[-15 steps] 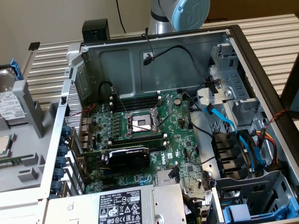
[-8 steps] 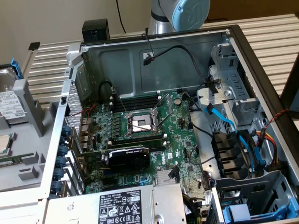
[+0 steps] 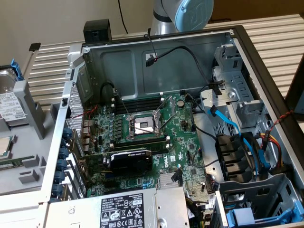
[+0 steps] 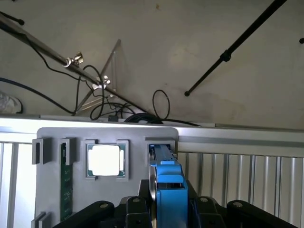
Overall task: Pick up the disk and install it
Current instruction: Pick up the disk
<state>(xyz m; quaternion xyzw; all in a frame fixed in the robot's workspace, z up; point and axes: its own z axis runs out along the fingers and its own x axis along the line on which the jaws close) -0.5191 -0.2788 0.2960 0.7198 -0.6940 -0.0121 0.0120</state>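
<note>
In the exterior view, the disk (image 3: 8, 95) sits in the grey holder (image 3: 33, 121) at the exterior view's left, beside the open computer case (image 3: 266, 71). In the wrist view, my gripper (image 4: 168, 213) straddles the disk (image 4: 168, 183) — fingers (image 4: 138, 211) closed against both its sides — as it stands on edge in a corner slot of the holder.

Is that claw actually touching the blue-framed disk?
Cannot tell. In the wrist view the gripper straddles the disk closely where it stands in the grey holder, yet neither a gap nor contact shows plainly.
</note>
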